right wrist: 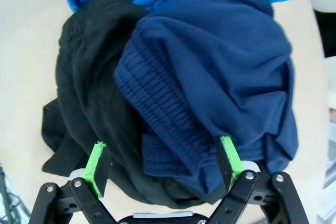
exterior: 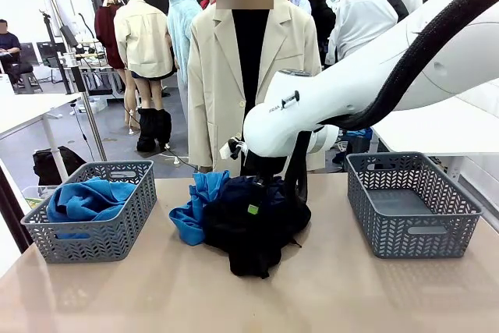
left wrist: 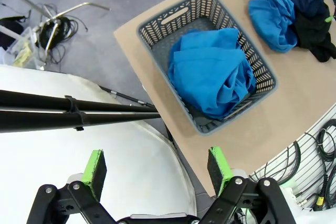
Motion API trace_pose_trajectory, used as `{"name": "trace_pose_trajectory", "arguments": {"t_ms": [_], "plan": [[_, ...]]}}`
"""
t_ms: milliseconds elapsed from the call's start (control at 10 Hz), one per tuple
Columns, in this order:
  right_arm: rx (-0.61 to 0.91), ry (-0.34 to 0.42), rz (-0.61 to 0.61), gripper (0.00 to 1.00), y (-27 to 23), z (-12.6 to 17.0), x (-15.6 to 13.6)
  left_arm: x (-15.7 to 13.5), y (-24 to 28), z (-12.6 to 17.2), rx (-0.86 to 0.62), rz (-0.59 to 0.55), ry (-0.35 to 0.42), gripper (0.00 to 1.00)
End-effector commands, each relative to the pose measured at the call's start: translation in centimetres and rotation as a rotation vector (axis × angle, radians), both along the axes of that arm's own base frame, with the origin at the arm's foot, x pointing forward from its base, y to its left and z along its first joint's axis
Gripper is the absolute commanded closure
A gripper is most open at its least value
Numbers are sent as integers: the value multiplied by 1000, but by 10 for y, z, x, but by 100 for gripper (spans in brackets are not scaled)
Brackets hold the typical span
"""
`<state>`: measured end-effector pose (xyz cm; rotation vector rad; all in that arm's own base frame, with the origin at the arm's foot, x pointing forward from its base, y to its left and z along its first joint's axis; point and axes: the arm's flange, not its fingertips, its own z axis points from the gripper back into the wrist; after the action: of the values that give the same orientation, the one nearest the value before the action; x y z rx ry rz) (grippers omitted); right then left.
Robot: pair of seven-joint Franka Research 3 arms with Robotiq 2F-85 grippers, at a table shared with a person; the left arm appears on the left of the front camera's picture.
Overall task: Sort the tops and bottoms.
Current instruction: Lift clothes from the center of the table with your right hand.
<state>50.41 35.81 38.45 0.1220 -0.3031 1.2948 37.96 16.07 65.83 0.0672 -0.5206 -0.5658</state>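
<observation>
Though partly behind arm (exterior: 351, 91), clothes pile (exterior: 242, 232) central.

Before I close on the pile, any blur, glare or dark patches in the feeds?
Front view: even light, soft glare on the near table top; the right arm blocks part of the pile, and the black garment is a flat dark mass. Right wrist view: navy garment ribbing sharp, black folds murky. Left wrist view: table runs diagonally; blue garment in the basket crisp.

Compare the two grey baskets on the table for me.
The left basket holds a crumpled blue garment; the right basket shows its bare floor. The left basket stands left of the clothes pile, the right basket right of it. Both are grey, rectangular and lattice-walled.
</observation>
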Motion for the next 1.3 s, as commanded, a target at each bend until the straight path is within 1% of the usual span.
{"name": "trace_pose_trajectory", "arguments": {"t_ms": [0,100,200,600,700,800,900,1000,1100,1200], "plan": [[-25,-107,-36,0,5,0,-3,-1,1,1,10,10,13,0],[-17,-168,-45,0,7,1,-4,-1,1,1,10,10,13,0],[-10,-184,-34,0,11,0,-2,-1,1,1,10,10,13,0],[-27,-116,-38,0,16,-14,14,-1,1,1,10,10,13,0],[-35,-84,-49,20,14,-13,15,-1,1,1,10,10,13,0],[-14,-70,-51,40,11,-9,15,-1,1,1,10,10,13,0],[-11,-83,-57,60,9,-5,13,-1,1,1,10,10,13,0],[-15,-57,-64,79,6,-1,13,-1,1,1,10,10,13,0],[-2,-52,-79,99,4,5,15,-1,1,1,10,10,13,0],[4,-59,-87,100,2,12,14,-1,1,1,10,10,13,0]]}}
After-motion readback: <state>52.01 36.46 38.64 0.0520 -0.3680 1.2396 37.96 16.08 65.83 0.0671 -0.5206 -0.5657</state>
